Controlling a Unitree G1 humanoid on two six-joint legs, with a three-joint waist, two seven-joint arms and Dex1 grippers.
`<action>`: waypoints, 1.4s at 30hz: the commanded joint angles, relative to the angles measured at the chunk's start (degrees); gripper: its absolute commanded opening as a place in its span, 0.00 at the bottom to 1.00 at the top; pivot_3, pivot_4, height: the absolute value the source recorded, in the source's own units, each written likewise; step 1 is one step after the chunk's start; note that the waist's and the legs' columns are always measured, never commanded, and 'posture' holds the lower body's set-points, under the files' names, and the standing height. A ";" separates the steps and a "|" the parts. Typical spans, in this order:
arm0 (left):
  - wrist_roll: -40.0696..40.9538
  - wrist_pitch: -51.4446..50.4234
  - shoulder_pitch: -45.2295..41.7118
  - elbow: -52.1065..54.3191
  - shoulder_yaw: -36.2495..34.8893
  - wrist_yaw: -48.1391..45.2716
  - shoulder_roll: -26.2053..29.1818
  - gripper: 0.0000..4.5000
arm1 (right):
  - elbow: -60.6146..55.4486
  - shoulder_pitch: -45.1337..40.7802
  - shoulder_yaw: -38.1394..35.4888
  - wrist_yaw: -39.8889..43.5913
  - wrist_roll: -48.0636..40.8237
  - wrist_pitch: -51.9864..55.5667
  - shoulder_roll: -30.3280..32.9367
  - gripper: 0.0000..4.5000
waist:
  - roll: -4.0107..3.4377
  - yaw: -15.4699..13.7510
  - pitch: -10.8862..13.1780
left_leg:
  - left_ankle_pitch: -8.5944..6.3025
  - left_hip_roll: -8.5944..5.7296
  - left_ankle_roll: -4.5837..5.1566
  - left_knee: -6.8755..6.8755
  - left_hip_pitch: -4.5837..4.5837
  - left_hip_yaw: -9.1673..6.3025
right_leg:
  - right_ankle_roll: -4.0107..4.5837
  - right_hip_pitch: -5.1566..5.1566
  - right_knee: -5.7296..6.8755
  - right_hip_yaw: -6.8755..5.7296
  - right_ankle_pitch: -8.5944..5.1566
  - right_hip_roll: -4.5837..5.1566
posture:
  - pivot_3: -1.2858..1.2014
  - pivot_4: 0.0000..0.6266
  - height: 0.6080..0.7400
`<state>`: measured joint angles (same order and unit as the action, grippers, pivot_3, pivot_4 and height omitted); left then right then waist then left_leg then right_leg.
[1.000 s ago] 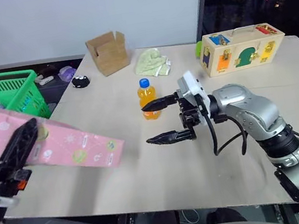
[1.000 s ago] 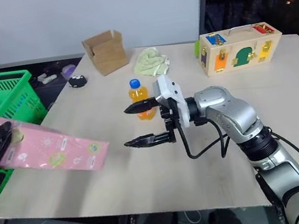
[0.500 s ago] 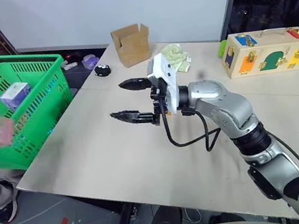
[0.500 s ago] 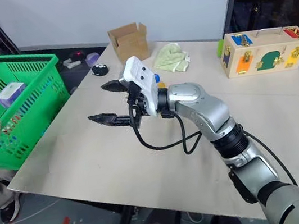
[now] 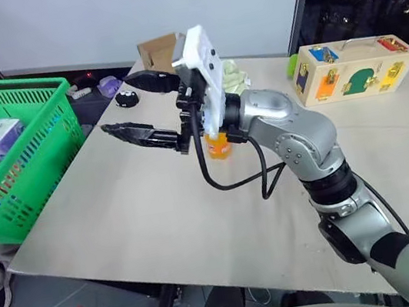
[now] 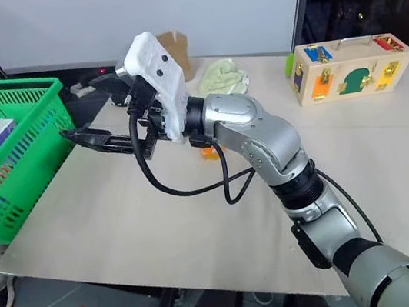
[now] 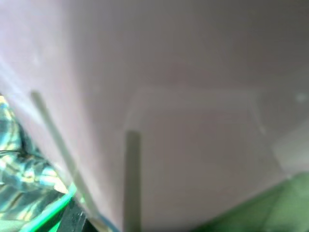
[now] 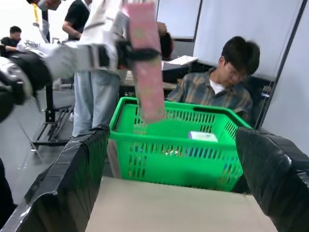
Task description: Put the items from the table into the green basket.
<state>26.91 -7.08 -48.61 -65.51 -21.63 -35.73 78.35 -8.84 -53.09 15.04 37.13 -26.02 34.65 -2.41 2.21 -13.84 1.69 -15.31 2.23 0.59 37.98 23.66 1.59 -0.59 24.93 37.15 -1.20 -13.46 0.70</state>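
The green basket (image 5: 27,162) stands off the table's (image 5: 160,215) left edge. In the right wrist view the long pink carton (image 8: 147,77) hangs upright over the basket (image 8: 178,154), with my left gripper (image 8: 130,52) shut on its upper part. The carton's pink face (image 7: 169,96) lies close before the left wrist camera. My right gripper (image 5: 120,104) is open and empty, raised above the table's left part and pointing at the basket. The orange-drink bottle (image 5: 219,147) stands on the table, half hidden behind my right wrist.
A small purple-and-white box (image 5: 0,137) lies in the basket. At the table's back stand a cardboard box (image 5: 155,50), a green cloth (image 5: 236,80), a wooden latch box (image 5: 351,69) and a small black object (image 5: 127,99). A person (image 8: 227,72) sits behind the basket; others stand nearby.
The camera has swung left. My left arm carried the pink carton left, out of the head views, toward the basket. My right gripper rose and moved left past the bottle, still open.
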 commanded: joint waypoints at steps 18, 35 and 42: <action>0.87 -9.17 1.73 13.88 -4.79 -16.99 -4.84 0.99 | -3.28 1.54 3.29 7.57 3.33 0.48 13.08 1.00 | 0.41 7.45 -0.10 | 0.03 -0.02 0.00 0.45 0.00 -0.37 | 0.07 -0.01 0.79 -0.21 -0.02 0.15 | 0.62 0.00 1.00; 0.40 -25.10 25.03 62.86 15.88 -12.21 -32.65 0.99 | -17.21 16.77 -5.62 6.76 1.87 8.02 32.83 1.00 | -0.86 10.52 0.09 | 0.02 -0.09 0.10 0.40 -1.03 -0.12 | 0.15 -0.74 0.95 0.59 -0.05 0.04 | 0.51 0.00 1.00; -8.33 -19.47 16.92 49.47 21.70 -10.11 -39.17 0.99 | -23.28 20.61 -8.07 3.49 1.13 12.27 35.35 1.00 | -0.84 15.12 0.08 | 0.01 -0.09 0.13 0.43 -1.05 0.07 | 0.12 -0.73 0.89 0.66 -0.04 0.00 | 0.47 0.00 1.00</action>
<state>20.27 -28.89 -29.98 -14.80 -0.15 -46.31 39.42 -29.30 -32.16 9.10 41.77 -24.11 46.20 32.58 1.37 1.27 1.77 -15.30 2.14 0.72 38.42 22.61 1.67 -0.47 24.19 38.01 -0.53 -13.50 0.70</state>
